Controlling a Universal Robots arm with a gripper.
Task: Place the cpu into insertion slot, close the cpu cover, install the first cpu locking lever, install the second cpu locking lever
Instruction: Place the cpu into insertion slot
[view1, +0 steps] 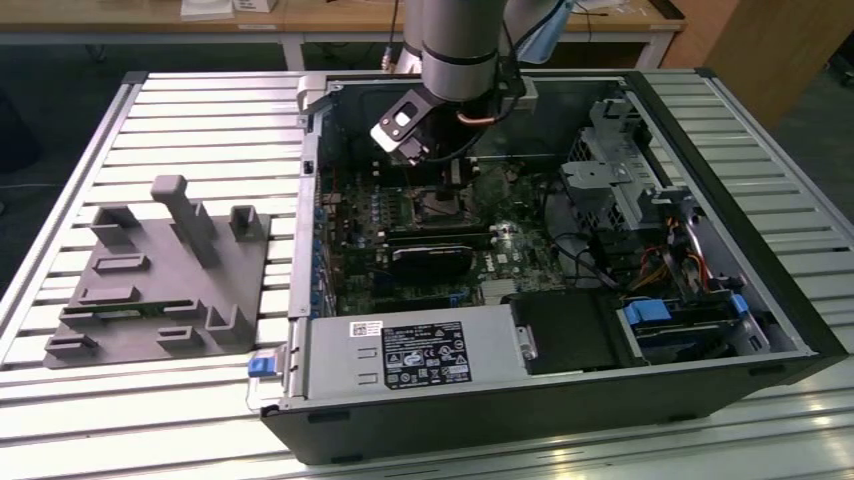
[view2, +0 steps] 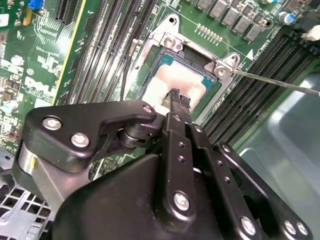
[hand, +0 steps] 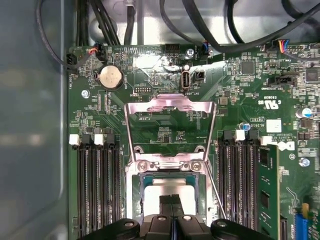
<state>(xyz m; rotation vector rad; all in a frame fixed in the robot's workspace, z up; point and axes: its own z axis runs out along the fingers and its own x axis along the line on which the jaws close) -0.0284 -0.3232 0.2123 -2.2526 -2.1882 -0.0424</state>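
The cpu (view2: 170, 80) is lying flat in its socket (view2: 169, 41). Your gripper (view2: 178, 100) is hanging right over its tan top with the jaws pressed together, gripping nothing. You cannot tell whether the tips are touching the metal.

In the first wrist view the cpu cover (hand: 170, 106) is standing open off the socket's edge on the side toward the coin battery (hand: 110, 77), so you are seeing green motherboard (hand: 230, 100) through its window. A thin locking lever (view2: 272, 81) is sticking out free from one socket corner, crossing the black memory slots (hand: 95, 190) that are running along both flanks of the socket.

In the exterior view your arm (view1: 461, 45) is reaching down into the open computer case (view1: 534, 420), toward its far edge. The case is resting on a slatted table (view1: 200, 130), with a grey fixture (view1: 147, 290) toward the exterior view's left.
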